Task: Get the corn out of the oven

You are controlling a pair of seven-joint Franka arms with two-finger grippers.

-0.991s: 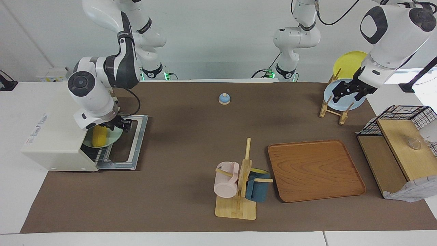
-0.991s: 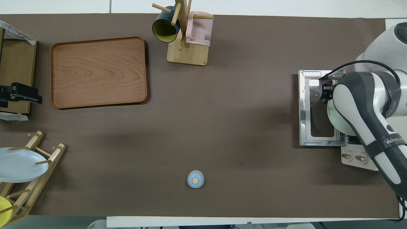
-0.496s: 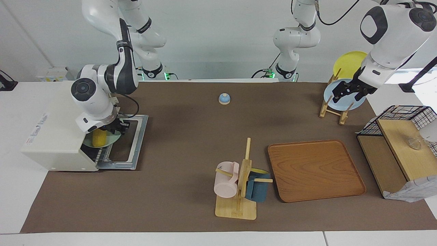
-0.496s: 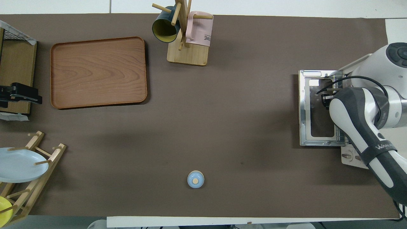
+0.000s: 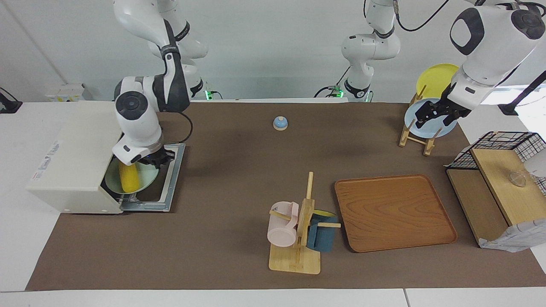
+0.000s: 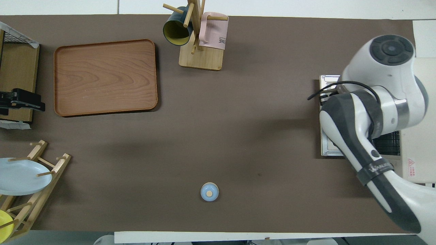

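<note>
The cream-white oven (image 5: pixel 72 170) stands at the right arm's end of the table with its door (image 5: pixel 170 179) folded down flat. The yellow corn (image 5: pixel 129 177) lies on a pale green plate (image 5: pixel 145 177) at the oven's mouth. My right gripper (image 5: pixel 148 161) hangs low over the plate, at the corn's end nearer the robots; its tips are hidden by the wrist. In the overhead view the right arm (image 6: pixel 357 115) covers the corn, the plate and most of the door (image 6: pixel 325 102). My left gripper (image 5: pixel 435 116) waits in the air by the plate rack.
A wooden tray (image 5: pixel 394 213) and a mug tree (image 5: pixel 298 232) with a pink and a blue mug sit on the brown mat. A small blue bell (image 5: pixel 280 123) lies near the robots. A plate rack (image 5: pixel 416 136) and a wire basket (image 5: pixel 503 145) stand at the left arm's end.
The right arm's wrist has swung round and toward the table's middle over the oven door. More of the corn and plate shows at the oven's mouth. The left arm has not moved.
</note>
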